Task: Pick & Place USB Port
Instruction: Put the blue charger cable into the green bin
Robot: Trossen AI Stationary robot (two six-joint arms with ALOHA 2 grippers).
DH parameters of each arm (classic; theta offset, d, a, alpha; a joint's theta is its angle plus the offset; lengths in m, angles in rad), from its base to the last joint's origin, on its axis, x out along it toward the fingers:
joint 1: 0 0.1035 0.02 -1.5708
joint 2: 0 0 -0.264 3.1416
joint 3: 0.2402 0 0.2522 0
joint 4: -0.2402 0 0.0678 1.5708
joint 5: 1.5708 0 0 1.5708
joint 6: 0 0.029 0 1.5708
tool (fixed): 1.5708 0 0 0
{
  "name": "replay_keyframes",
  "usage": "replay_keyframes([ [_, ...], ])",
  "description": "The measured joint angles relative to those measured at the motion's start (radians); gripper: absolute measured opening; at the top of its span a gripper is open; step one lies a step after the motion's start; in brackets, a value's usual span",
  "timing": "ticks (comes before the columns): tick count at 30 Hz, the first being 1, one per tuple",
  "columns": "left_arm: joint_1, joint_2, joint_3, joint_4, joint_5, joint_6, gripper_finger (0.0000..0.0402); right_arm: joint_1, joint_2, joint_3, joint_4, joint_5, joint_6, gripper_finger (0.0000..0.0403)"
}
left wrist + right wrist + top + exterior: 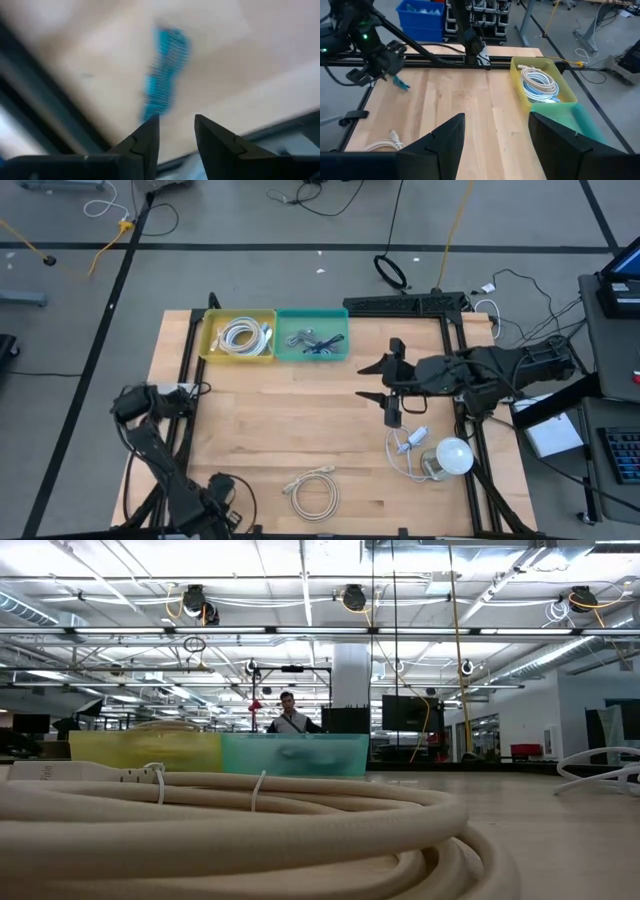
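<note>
A small blue piece (400, 83) lies on the wooden table near its near-left corner. It shows blurred just beyond my left gripper's fingertips (175, 122), which stand a little apart and touch nothing. My left gripper (222, 492) hangs low over that corner. My right gripper (374, 381) hovers half open above the table's middle, pointing toward the left edge, and holds nothing (495, 127). A cream coiled cable (313, 492) lies flat near the near edge and fills the foreground of the low view (230, 830).
A yellow bin (238, 336) with a white cable coil and a green bin (312, 338) with small bundled cables stand side by side at the far edge. A white cable with a round white piece (448, 456) lies near the right edge. A person (290, 716) stands behind the table.
</note>
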Motion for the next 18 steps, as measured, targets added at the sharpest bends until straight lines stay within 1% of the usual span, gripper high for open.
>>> replay_keyframes([
  [4, -0.012, -0.024, 0.000, -0.147, 0.007, -0.010, 0.0129, 0.000, 0.000, 0.000, 0.016, 0.000, -0.002, 0.0211],
  [6, -0.015, -0.024, -0.006, -0.166, 0.010, 0.000, 0.0129, 0.000, 0.000, 0.000, 0.024, 0.000, -0.004, 0.0211],
  [10, -0.016, -0.024, -0.045, -0.075, 0.017, -0.013, 0.0129, 0.000, 0.000, 0.000, 0.035, 0.000, -0.004, 0.0211],
  [14, -0.034, -0.025, -0.126, 0.015, 0.029, -0.051, 0.0129, 0.000, 0.000, 0.000, 0.035, 0.000, -0.001, 0.0211],
  [18, -0.041, -0.025, -0.206, 0.038, 0.094, -0.079, 0.0129, 0.000, 0.000, 0.000, 0.035, 0.000, 0.004, 0.0210],
])
